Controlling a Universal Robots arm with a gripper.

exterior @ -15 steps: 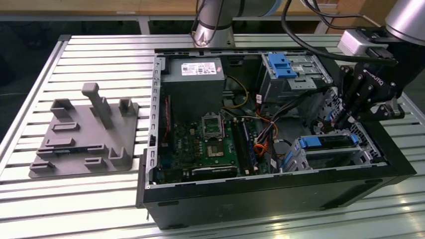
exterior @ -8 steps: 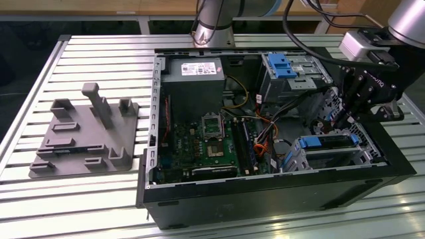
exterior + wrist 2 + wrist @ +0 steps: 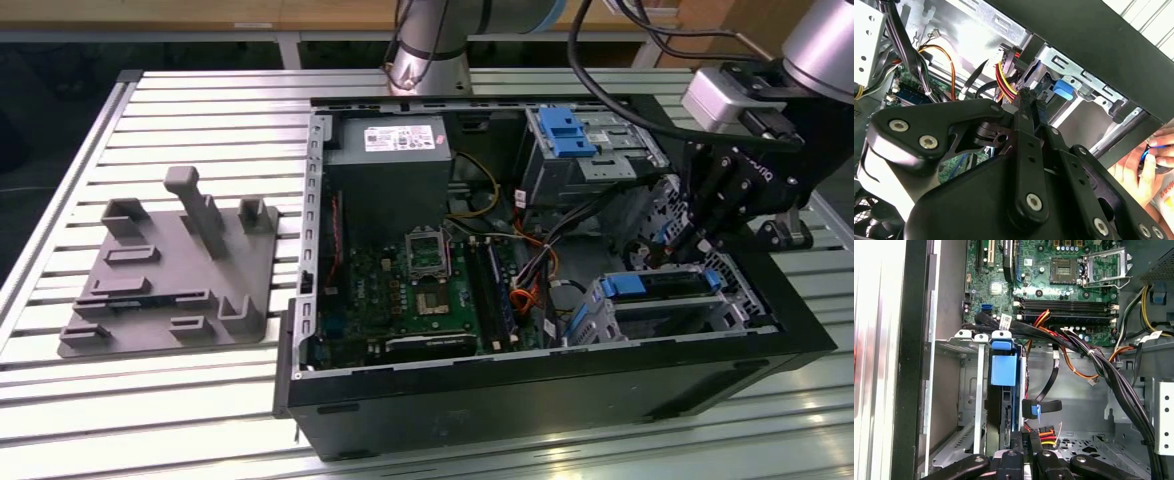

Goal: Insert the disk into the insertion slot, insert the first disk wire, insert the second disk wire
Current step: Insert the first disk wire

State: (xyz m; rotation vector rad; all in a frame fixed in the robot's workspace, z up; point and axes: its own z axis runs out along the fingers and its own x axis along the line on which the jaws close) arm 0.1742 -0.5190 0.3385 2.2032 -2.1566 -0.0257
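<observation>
Slatted desk (image 3: 200,110), open black computer case (image 3: 534,400), blue-framed silver disk (image 3: 1003,371) in low silver cage (image 3: 597,320), fingers (image 3: 1026,120) clamped on red-yellow wire (image 3: 1046,432).

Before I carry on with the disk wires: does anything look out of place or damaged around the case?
Yes: in the second wrist view a person's hand, pinching something blue, is just outside the computer case, near the gripper. The disk looks squarely seated in the insertion slot; no damage visible.
</observation>
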